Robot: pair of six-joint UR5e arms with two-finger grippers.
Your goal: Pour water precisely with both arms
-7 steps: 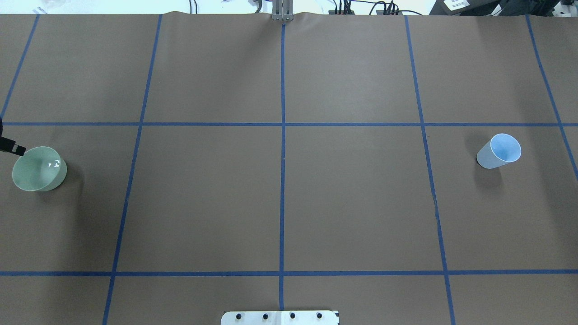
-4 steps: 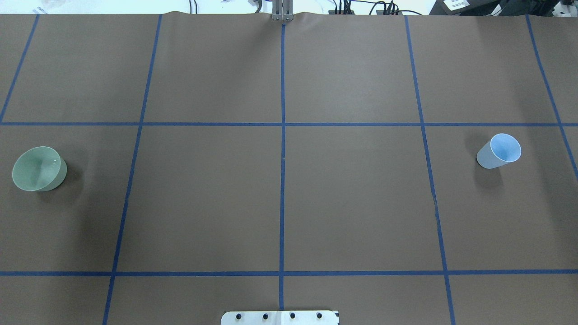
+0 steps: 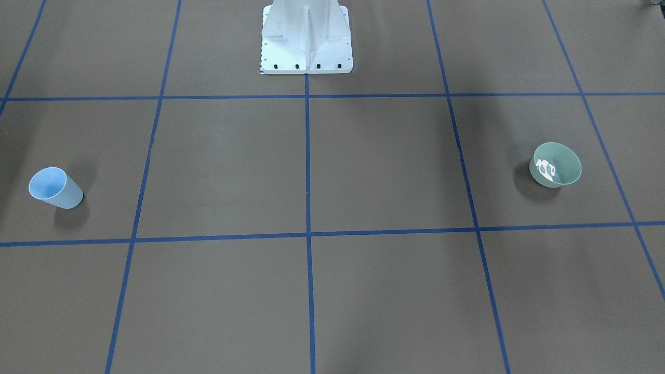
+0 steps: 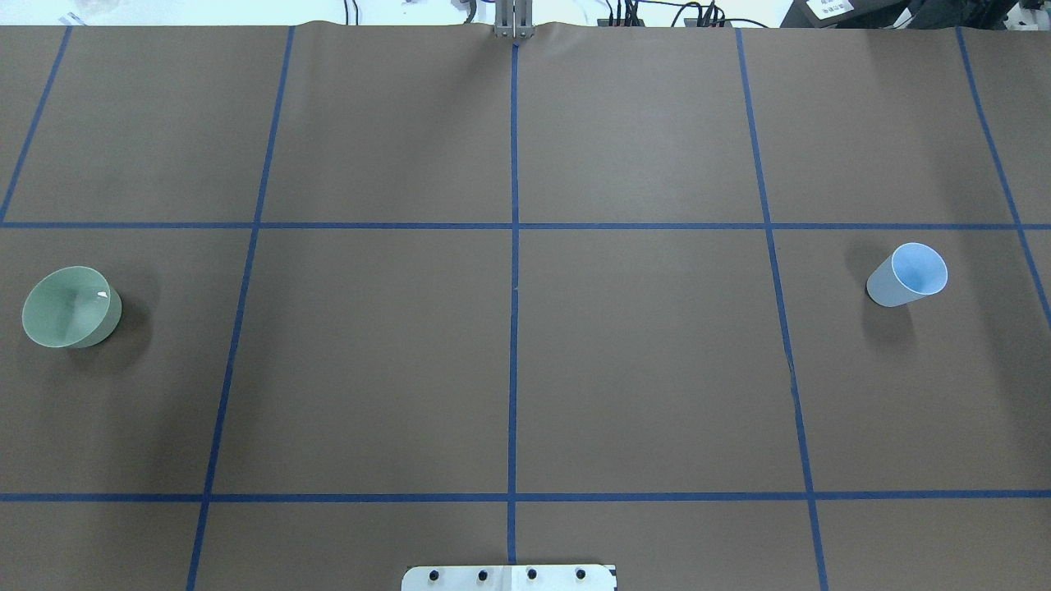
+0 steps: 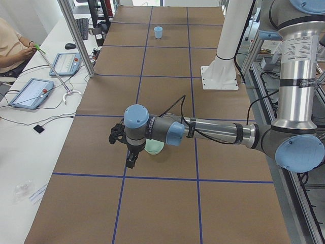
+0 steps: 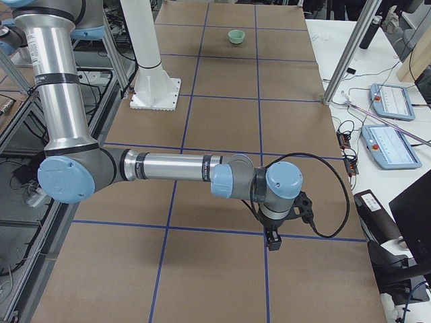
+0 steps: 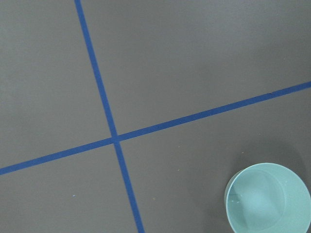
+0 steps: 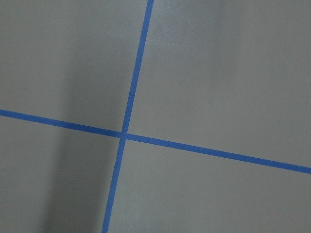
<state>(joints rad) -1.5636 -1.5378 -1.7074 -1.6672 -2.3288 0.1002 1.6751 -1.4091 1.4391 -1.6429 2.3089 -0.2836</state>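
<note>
Water [image 3: 545, 168] shows as whitish glints in the bottom of the green bowl [image 4: 70, 306], which stands upright near the left end of the table [image 4: 525, 369]. High up and clear of the bowl, on its side toward that end, the left gripper [image 5: 130, 161] hangs with its fingers pointing down. It holds nothing, but whether it is parted cannot be told. Over the table's right end the right gripper [image 6: 273, 242] points down, also empty, and whether it is parted is equally unclear. The blue cup [image 4: 906, 275] stands upright, well apart from the bowl.
</note>
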